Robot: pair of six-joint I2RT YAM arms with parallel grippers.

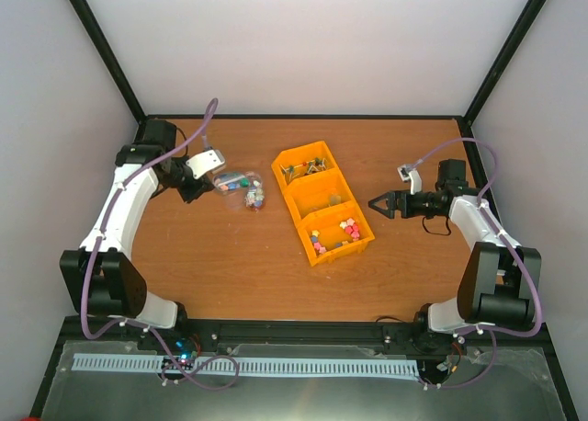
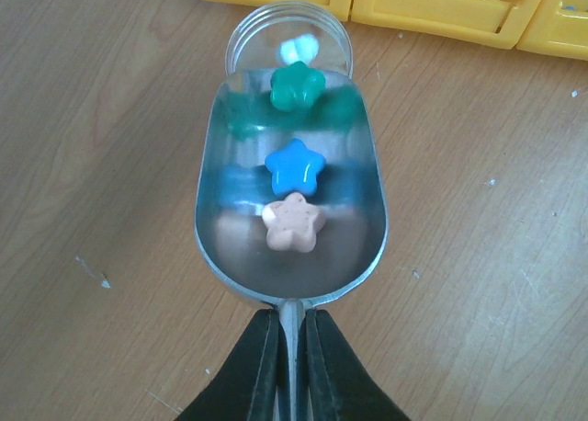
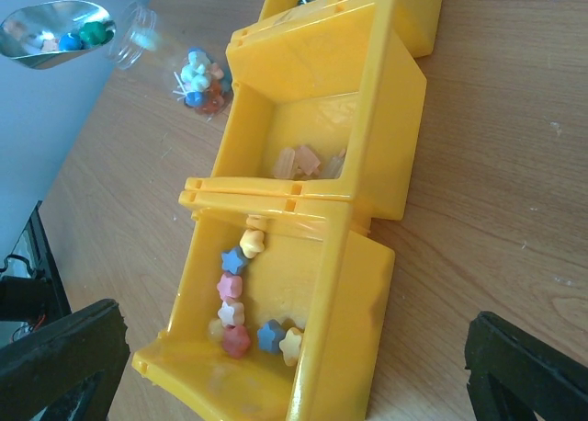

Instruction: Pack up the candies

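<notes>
- Right now the step in hand looks like the pour: the left gripper (image 2: 292,322) is clamped tight on the thin handle of a metal scoop (image 2: 234,242), whose front lip sits at the mouth of a clear container (image 2: 241,37) standing on the table (image 1: 230,256).
- Three star-shaped candies (image 2: 296,166) lie in the scoop's bowl: a green one nearest the lip, a blue one behind it, and a pale pink one further back.
- At least one white piece shows already inside the container, and the right wrist view shows a small colourful cluster further inside it.
- More candies wait in the end compartment of the yellow bin (image 3: 395,99) nearest the arms.
- Over on the other side, the right gripper (image 1: 375,203) hangs with its jaws spread wide and holds nothing, pointed at the bin from a little way off.
- Next, I'd judge, the scoop needs tipping forward, slowly, with the lip kept in line with that narrow mouth so the stars slide in rather than spill onto the wood.
</notes>
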